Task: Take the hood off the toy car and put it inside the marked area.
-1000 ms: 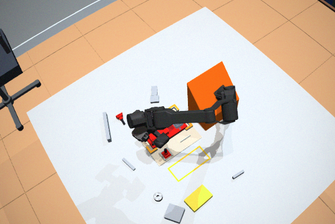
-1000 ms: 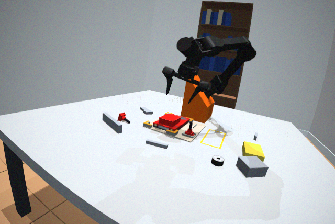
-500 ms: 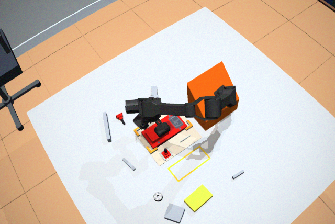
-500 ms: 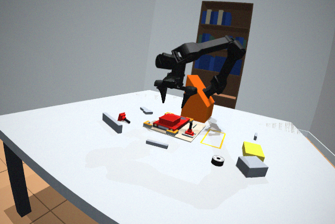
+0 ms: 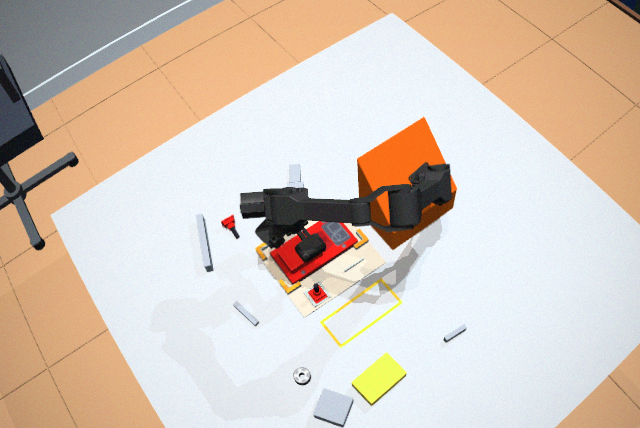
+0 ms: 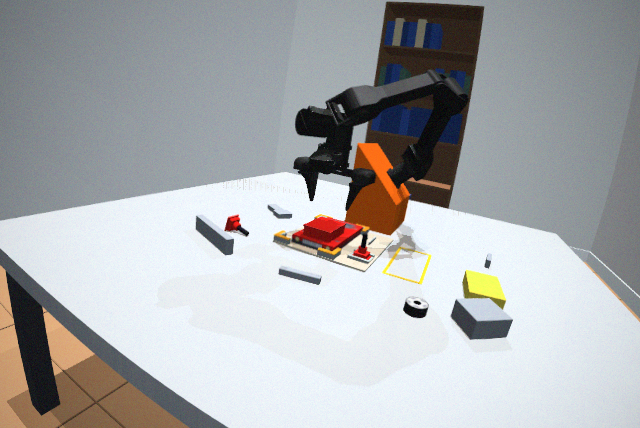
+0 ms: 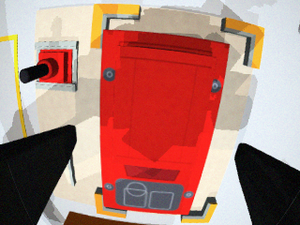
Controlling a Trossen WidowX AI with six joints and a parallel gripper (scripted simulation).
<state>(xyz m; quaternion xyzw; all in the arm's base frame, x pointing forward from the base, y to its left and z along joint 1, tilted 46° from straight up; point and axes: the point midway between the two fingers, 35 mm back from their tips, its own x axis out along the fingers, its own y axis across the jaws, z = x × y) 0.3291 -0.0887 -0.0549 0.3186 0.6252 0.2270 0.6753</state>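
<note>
A red toy car [image 5: 338, 246] [image 6: 342, 238] [image 7: 110, 155] lies between yellow corner brackets on a beige board [image 5: 305, 304] [image 7: 86, 23]. A raised red block [image 5: 289, 259] [image 6: 324, 228] [image 7: 159, 94] sits on it; I cannot tell for certain whether this is the hood. A grey panel with outlines [image 7: 149, 193] is at the car's other end. The marked area, a yellow outline [image 5: 341, 345] [image 6: 402, 277] [image 7: 17, 37], lies beside the board. My gripper [image 5: 290, 251] [image 6: 329, 204] [image 7: 157, 144] is open and empty above the car, fingers on either side of it and not touching it.
A red piece with a black handle [image 5: 317, 293] [image 6: 362, 252] [image 7: 56, 67] stands on the board; another [image 5: 229, 222] [image 6: 233, 222] lies left. An orange wedge [image 5: 398, 154] [image 6: 377, 206] is behind. A ring [image 5: 301, 373], a yellow block [image 5: 379, 378] and a grey block [image 5: 333, 406] lie in front.
</note>
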